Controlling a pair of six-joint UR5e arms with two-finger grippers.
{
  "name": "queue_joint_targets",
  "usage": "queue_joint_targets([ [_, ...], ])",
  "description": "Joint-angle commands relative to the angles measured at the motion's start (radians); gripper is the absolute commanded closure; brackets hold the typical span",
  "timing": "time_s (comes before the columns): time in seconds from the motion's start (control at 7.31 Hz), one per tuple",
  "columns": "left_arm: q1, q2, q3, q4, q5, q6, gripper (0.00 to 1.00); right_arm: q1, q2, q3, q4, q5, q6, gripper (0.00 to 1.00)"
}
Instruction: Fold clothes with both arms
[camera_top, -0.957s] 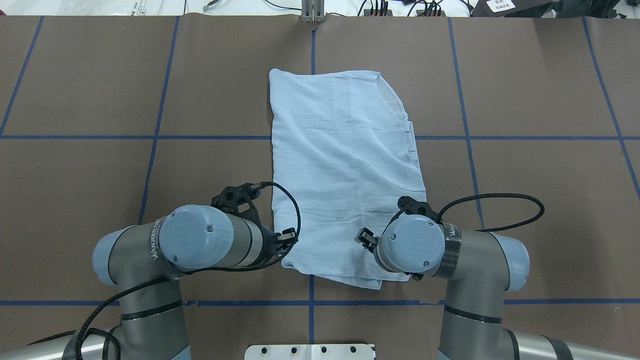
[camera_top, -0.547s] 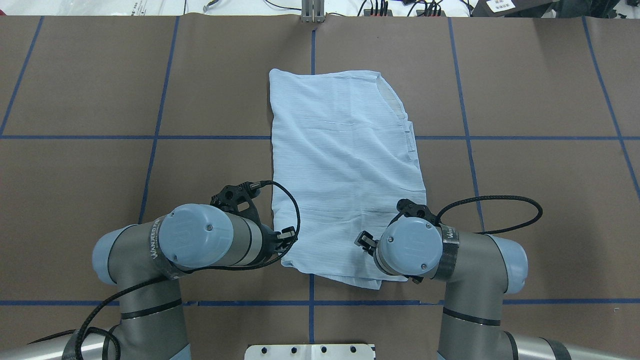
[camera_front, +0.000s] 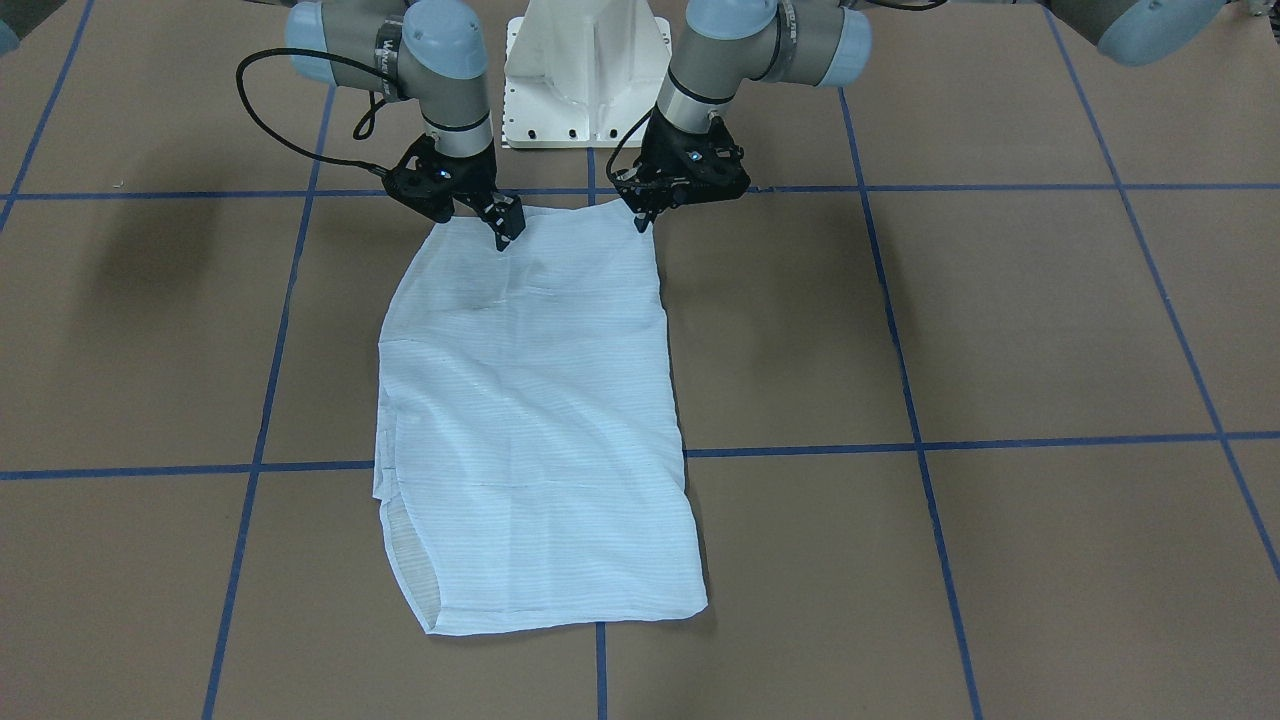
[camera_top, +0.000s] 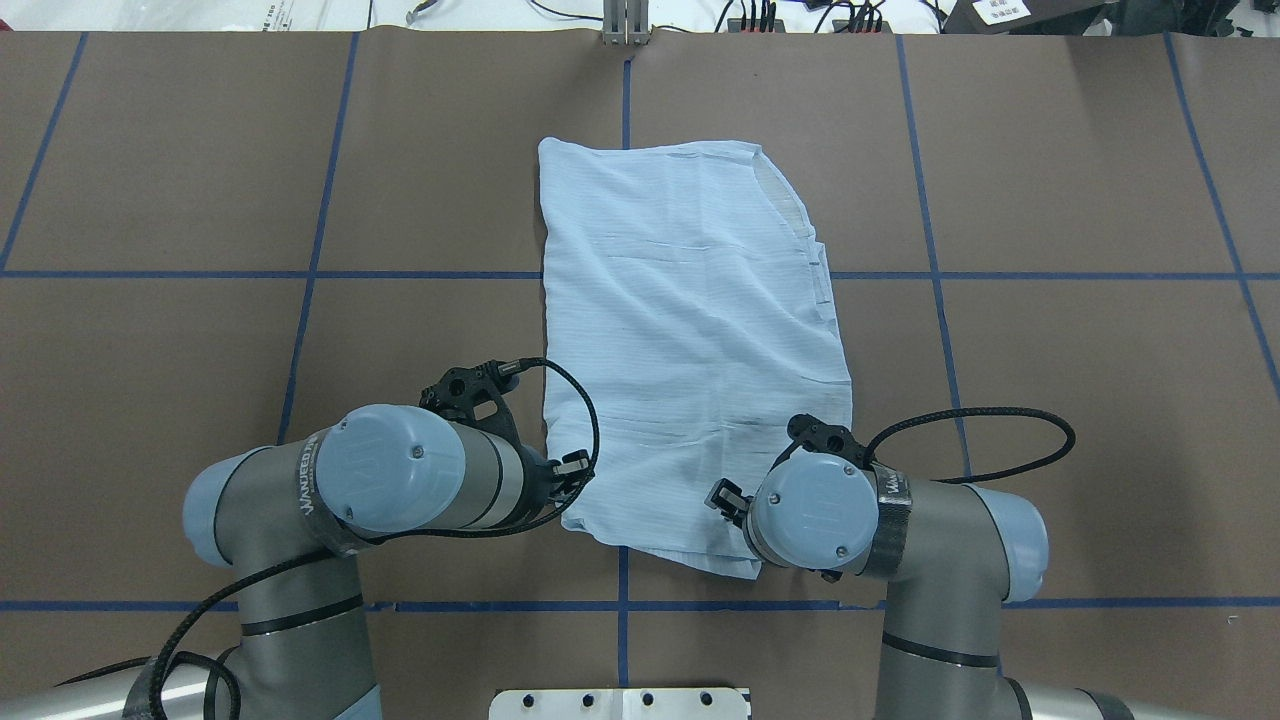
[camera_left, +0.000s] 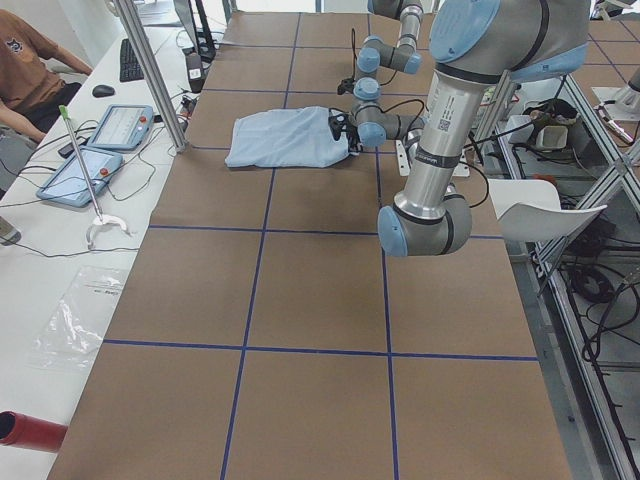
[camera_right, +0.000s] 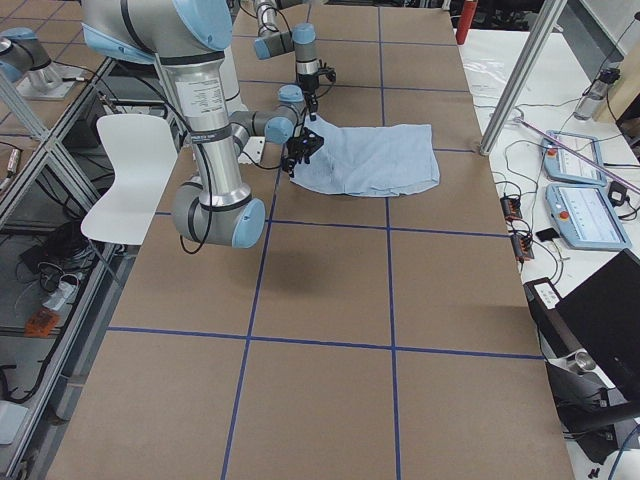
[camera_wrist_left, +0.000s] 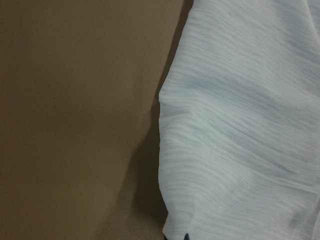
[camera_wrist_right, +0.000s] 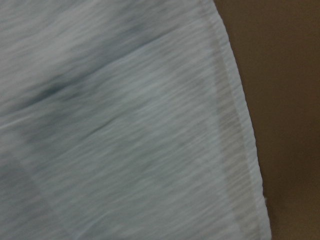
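Shirt (camera_front: 530, 400) lies flat mid-table. My left gripper (camera_front: 641, 218) and right gripper (camera_front: 506, 230) are low at its near hem; the left is closed, but can't tell if the right has. I'd pinch all layers, lift level, and fold away together.

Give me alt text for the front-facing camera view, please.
A light blue shirt, folded into a long panel, lies flat on a brown table gridded with blue tape. Both grippers are at its end nearest the robot: the left gripper at one corner, the right gripper partway along that edge.
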Motion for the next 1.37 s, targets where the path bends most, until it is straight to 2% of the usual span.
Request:
queue_joint_targets([
  [0.0, 0.001, 0.000, 0.000, 0.000, 0.001, 0.000, 1.00, -0.005, -0.003, 0.000, 0.003, 0.000, -0.001, 0.01],
  [0.27, 0.001, 0.000, 0.001, 0.000, 0.001, 0.000, 1.00, -0.010, -0.005, 0.000, 0.004, -0.002, 0.000, 0.03],
  [0.41, 0.001, 0.000, 0.000, 0.000, 0.001, 0.000, 1.00, -0.010, -0.006, 0.000, 0.004, -0.002, 0.000, 0.09],
  [0.55, 0.001, 0.000, 0.000, 0.000, 0.001, 0.000, 1.00, -0.011, -0.008, 0.000, 0.004, -0.002, 0.000, 0.16],
  [0.96, -0.001, 0.000, 0.000, 0.000, 0.003, 0.000, 1.00, -0.014, -0.009, 0.000, 0.006, -0.004, 0.000, 0.50],
  [1.23, -0.001, 0.000, 0.001, 0.000, 0.003, 0.000, 1.00, -0.014, -0.009, 0.000, 0.006, -0.004, 0.000, 0.64],
])
